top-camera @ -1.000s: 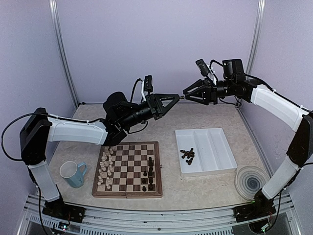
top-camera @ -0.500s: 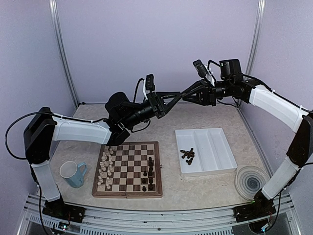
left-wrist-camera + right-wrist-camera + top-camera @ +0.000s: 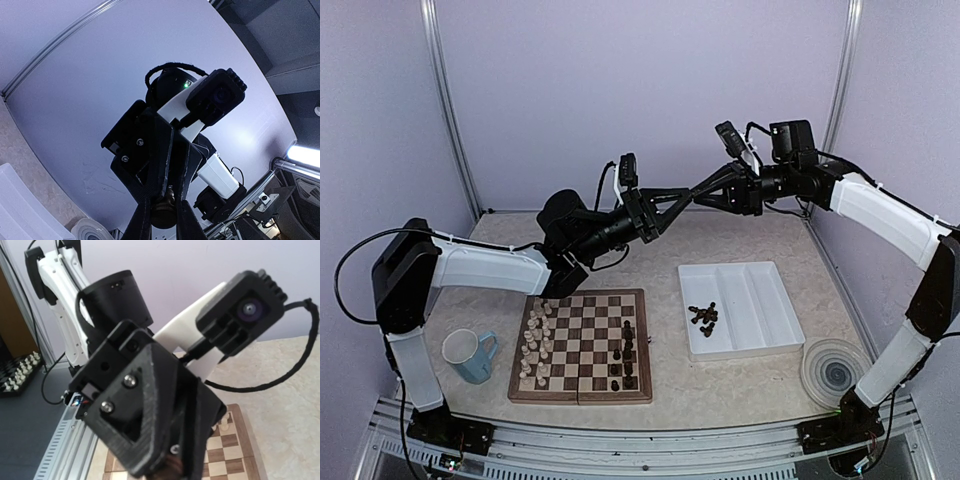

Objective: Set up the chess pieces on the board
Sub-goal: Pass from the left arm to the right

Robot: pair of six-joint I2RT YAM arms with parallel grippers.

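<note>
Meeting tip to tip in mid-air at upper centre of the top view, the left hand (image 3: 687, 198) and right hand (image 3: 699, 194) point at each other above the table (image 3: 660, 250). In the left wrist view, a small dark piece (image 3: 162, 210) sits between the left fingers (image 3: 141, 227), which stand narrow and close against it on both sides. The right hand's fingers also converge to a narrow point on the same piece; whether they clamp it cannot be told.

The board (image 3: 585, 340) lies flat at lower centre-left, under neither hand. White pieces (image 3: 534, 345) stand in two columns along its left side. A few dark pieces (image 3: 627, 357) stand along its right side. More dark pieces (image 3: 703, 316) lie in a loose cluster in the left compartment of the white tray (image 3: 760, 300), just right of the board. A blue mug (image 3: 470, 356) stands left of the board. A round disc (image 3: 833, 370) lies at lower right, near the tray's corner.
</note>
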